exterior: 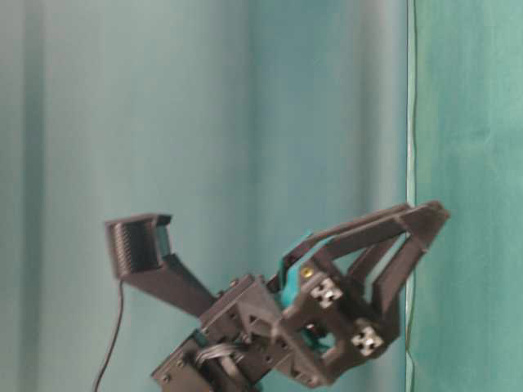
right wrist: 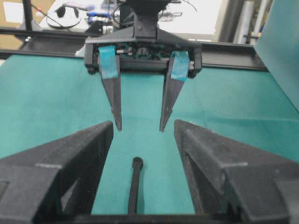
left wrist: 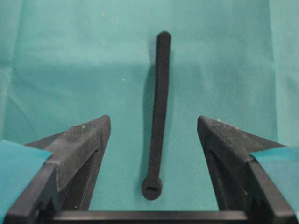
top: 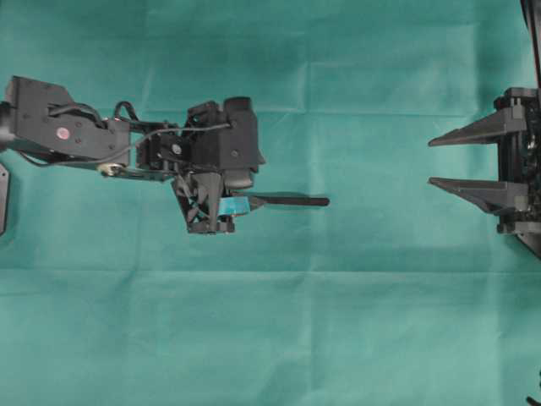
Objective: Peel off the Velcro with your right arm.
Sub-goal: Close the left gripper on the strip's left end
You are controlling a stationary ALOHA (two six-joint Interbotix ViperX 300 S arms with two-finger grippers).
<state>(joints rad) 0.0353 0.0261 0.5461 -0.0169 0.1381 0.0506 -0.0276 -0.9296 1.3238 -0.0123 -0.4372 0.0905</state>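
The Velcro (top: 287,201) lies flat on the green cloth (top: 270,338), untouched. The left gripper (left wrist: 154,123) hangs just above the strap's ringed end, fingers spread wide to either side of it — holding nothing. The right gripper (top: 461,161) waits well apart from the strap's far tip, fingers also wide. Step in hand: approach. Next, presumably — pin one end, then bring the right arm in.

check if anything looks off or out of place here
Nothing stands out. The Velcro strap lies flat and nearly straight on the green cloth, uncurled and unpeeled. The left gripper hangs open above one end; the right gripper waits open, well apart.
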